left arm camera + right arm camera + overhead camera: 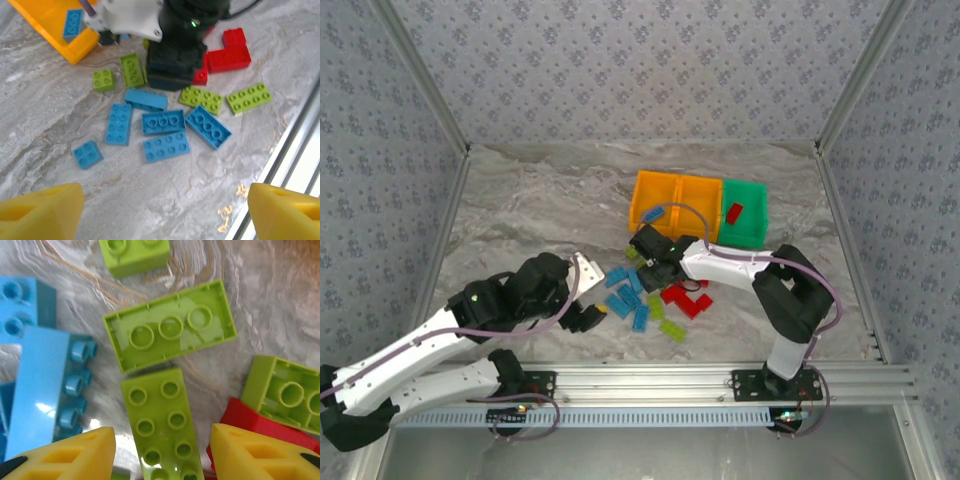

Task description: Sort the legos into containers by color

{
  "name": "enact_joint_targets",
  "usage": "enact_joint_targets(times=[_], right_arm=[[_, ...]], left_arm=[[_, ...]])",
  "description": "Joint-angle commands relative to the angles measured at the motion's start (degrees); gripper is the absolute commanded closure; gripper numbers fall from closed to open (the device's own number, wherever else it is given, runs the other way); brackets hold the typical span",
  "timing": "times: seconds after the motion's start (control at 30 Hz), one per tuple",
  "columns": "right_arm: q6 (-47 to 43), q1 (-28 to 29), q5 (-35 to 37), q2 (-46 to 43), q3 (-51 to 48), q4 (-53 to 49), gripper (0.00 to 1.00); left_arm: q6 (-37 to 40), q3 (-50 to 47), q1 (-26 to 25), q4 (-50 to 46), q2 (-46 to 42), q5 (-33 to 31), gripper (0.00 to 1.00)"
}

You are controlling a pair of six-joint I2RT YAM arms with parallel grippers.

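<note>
Blue, lime and red legos (pixel 650 298) lie loose in front of the containers: two orange bins (pixel 678 186) and a green bin (pixel 756 232). One blue lego (pixel 654 214) sits in the left orange bin and one red lego (pixel 733 211) in the green bin. My right gripper (pixel 655 265) is low over the pile and open. Its yellow fingers (pixel 65 455) straddle a studs-up lime lego (pixel 160 415) with gaps on both sides. My left gripper (pixel 162 210) hovers open over bare table just short of the blue legos (pixel 165 145).
An upturned lime lego (pixel 170 332) and a blue lego on its side (pixel 45 390) crowd the straddled one, with red legos (pixel 245 422) to its right. The table's metal front rail (pixel 300 150) runs close by the left gripper. Patterned walls enclose the table.
</note>
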Motion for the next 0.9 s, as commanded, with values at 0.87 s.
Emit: enact_joint_targets(times=[0.87], right_arm=[[2.2, -3.5, 1.1, -16.6, -5.2, 7.1, 0.72]], left_arm=[[5.8, -4.3, 4.3, 1.3, -4.9, 6.6, 0.01]])
